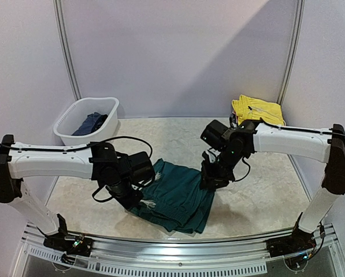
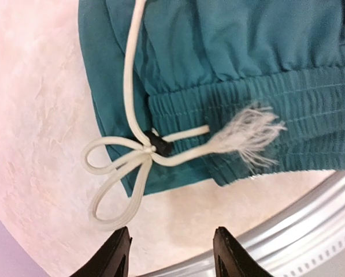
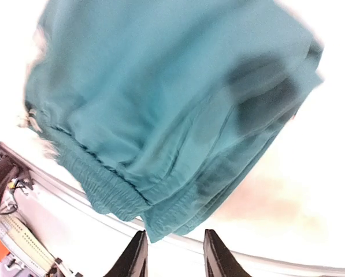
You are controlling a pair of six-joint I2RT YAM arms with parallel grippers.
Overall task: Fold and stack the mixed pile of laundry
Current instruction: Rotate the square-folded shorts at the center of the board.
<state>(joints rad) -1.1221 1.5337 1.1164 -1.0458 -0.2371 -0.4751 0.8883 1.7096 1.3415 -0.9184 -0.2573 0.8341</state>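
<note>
Dark teal shorts (image 1: 178,197) lie folded on the table near its front edge, waistband toward the rail. Their white drawstring (image 2: 132,156) is tied in a bow with a frayed end, just off the cloth's left side. My left gripper (image 1: 137,201) sits at the shorts' left edge; in the left wrist view it (image 2: 172,245) is open, with bare table between the fingers. My right gripper (image 1: 209,182) hovers at the shorts' right edge; in the right wrist view it (image 3: 175,254) is open, the shorts' (image 3: 160,98) corner just beyond its fingertips. A navy garment (image 1: 91,123) lies in the tub.
A white plastic tub (image 1: 68,128) stands at the back left. A yellow garment (image 1: 258,109) lies folded at the back right. The metal rail (image 1: 178,245) runs along the table's front edge, close to the shorts.
</note>
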